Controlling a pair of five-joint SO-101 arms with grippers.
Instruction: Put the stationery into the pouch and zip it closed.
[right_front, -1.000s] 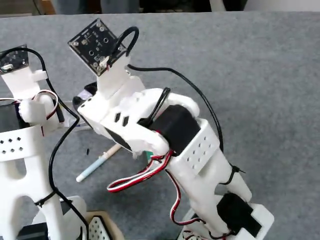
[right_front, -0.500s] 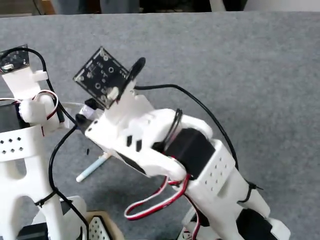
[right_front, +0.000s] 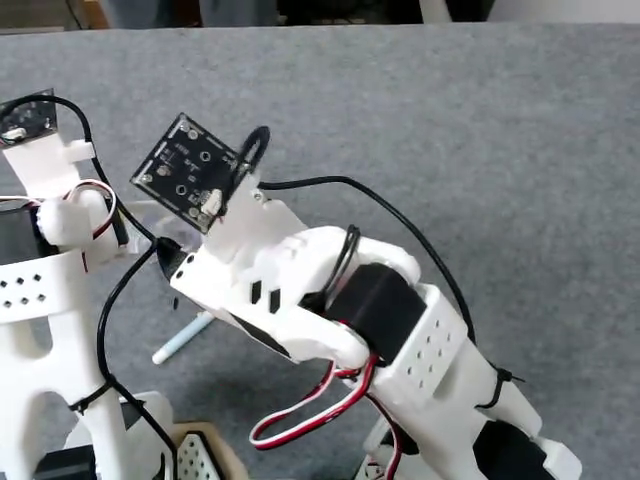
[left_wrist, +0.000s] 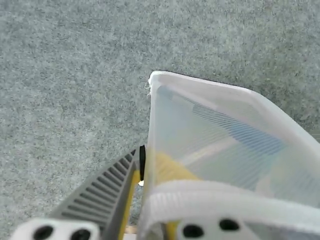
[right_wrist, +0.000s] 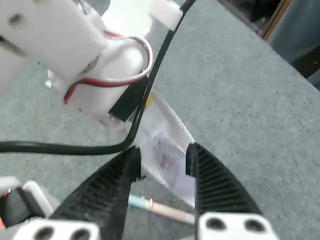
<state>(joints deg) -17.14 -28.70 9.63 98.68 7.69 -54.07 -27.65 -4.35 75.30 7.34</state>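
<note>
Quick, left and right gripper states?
Left gripper: closed on the pouch.
Right gripper: open, jaws apart above the pouch, gripping nothing.

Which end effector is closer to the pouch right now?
Left. The left end effector grips the pouch at its edge; the right end effector hangs open above it.

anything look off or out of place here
One pen lies loose on the grey table beside the pouch, not inside it. The left gripper is clamped on the pouch, and the right gripper hangs open above it. Nothing looks spilled or damaged.
</note>
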